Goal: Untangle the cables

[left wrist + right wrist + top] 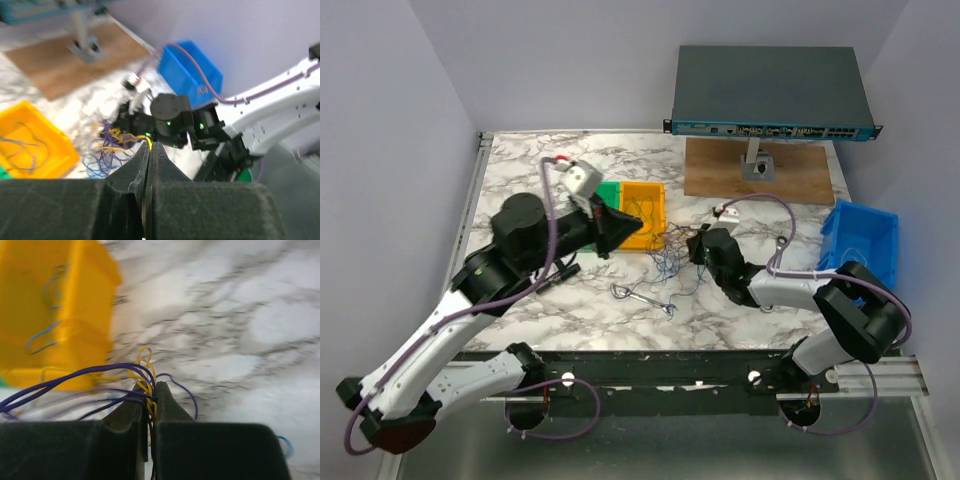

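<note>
**Overhead view (twelve o'clock at the far wall).** A grey-veined white marble table (520, 170) is boxed in on three sides by plain pale lavender walls (400, 100). At one o'clock a dark network switch (770, 90) stands raised over a wooden board (720, 178). At three o'clock a blue bin (865, 240) sits at the table edge. Just off centre toward eleven o'clock, a yellow bin (645, 193) adjoins a green bin (608, 190).

The cables (670, 258) are a loose tangle of hair-thin blue-purple, dark and yellow strands. They lie on the marble at the centre, just at three o'clock of the yellow bin. A small steel wrench (642, 297), shown by this view alone, lies near them at six o'clock. The left gripper (634, 226) reaches over the yellow bin from nine o'clock, and the right gripper (697, 243) meets the tangle from three o'clock. How the jaws stand cannot be read from above.

**Wrist views.** The left wrist view shows the left gripper (150, 146) pinched fully together, with a yellow strand in the seam leading out to the tangle. The right arm's wrist faces it from beyond, and a few loose strands lie inside the yellow bin. The right wrist view shows the right gripper (151, 392) clamped narrow on yellow and purple strands, which fan out toward the yellow bin.
</note>
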You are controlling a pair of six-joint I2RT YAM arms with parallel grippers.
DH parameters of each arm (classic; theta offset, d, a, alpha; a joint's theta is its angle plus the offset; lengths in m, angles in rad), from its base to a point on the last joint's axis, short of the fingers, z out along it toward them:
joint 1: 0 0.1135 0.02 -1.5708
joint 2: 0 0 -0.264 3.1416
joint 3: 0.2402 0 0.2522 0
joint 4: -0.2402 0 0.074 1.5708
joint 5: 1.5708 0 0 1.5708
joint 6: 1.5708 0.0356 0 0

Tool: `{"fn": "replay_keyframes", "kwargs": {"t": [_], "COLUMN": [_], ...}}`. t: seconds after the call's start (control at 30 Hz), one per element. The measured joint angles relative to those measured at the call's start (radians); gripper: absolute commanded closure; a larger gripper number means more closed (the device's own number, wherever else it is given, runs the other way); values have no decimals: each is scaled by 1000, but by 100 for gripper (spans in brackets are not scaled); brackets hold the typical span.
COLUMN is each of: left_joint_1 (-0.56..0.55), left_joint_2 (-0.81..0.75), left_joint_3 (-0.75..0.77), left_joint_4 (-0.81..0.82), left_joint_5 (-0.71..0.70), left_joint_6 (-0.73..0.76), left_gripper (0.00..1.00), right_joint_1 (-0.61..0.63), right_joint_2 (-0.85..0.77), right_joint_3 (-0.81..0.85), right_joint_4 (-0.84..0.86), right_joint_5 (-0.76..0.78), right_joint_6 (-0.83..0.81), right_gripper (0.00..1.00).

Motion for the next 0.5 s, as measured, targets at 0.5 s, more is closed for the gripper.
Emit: {"fn": "replay_keyframes", "kwargs": {"t": [0.5], "left_joint_1": [216], "left_joint_2": [-238], "left_joint_3": [-55], "left_joint_4": [-320], "left_joint_5": [-436], "left_joint_6": [-34], "left_gripper": [100], "right_joint_1": [-106], "right_joint_2": [-134], "right_joint_3": [-8], "right_joint_4": [-360], "right_joint_5": [409], "right_joint_6": [441], "right_gripper": [91]}}
